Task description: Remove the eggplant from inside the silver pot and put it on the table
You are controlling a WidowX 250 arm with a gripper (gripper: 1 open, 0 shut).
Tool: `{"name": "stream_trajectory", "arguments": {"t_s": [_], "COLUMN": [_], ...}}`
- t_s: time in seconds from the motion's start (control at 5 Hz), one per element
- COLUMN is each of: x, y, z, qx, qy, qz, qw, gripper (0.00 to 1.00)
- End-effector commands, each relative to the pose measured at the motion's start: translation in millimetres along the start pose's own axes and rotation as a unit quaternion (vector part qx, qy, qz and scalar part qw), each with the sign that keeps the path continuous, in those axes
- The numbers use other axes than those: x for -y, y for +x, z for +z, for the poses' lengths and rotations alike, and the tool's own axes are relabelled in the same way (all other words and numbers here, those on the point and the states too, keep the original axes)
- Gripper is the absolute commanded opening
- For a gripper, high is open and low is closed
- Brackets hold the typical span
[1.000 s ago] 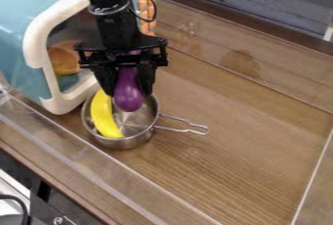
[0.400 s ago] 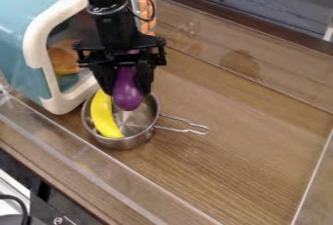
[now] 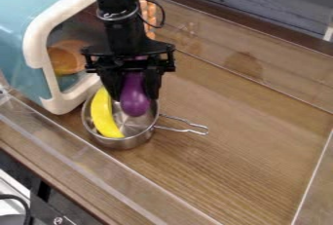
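Eggplant first: it hangs upright from the gripper, its upper end between the fingers and its rounded purple body pointing down. Over the last second the arm and the eggplant together have shifted a little toward the wire-handle side of the pot, and the toy burger inside the microwave shows more fully as a result. That the toy travelled with the fingers suggests the grip is taking its weight, so the pick looks made and the carrying-out seems to be beginning.

The gripper is clenched on the eggplant, which sits directly below and between its fingertips. Seen from this camera, the eggplant overlaps the mouth of the silver pot; whether its lower end is wholly above the rim, I cannot tell (the high viewpoint flattens the height).

Beside it, the yellow banana-shaped toy lies in the pot, leaning along the side nearer the microwave. Farther out, the pot's loop handle reaches over the table. The next move calls for enough lift to clear rim and handle, then lowering onto the wood; going sideways too low could drag the pot along.
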State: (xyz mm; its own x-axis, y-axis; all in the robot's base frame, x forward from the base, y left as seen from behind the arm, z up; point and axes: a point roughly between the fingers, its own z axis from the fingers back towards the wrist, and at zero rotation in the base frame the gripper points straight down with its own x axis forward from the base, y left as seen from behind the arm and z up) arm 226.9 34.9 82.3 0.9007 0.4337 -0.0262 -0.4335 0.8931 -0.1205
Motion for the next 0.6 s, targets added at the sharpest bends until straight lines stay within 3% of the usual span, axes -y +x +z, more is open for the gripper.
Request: {"name": "stream_trajectory", "arguments": {"t_s": [0.0, 0.4], "x": [2, 23], "y": [1.6, 9.7], "z": [12.6, 25.5], "qx": [0.019, 0.019], "qy": [-0.003, -0.009], "qz": [-0.010, 0.032], "qw": [0.9998, 0.9992], "gripper": [0.00, 0.00]}}
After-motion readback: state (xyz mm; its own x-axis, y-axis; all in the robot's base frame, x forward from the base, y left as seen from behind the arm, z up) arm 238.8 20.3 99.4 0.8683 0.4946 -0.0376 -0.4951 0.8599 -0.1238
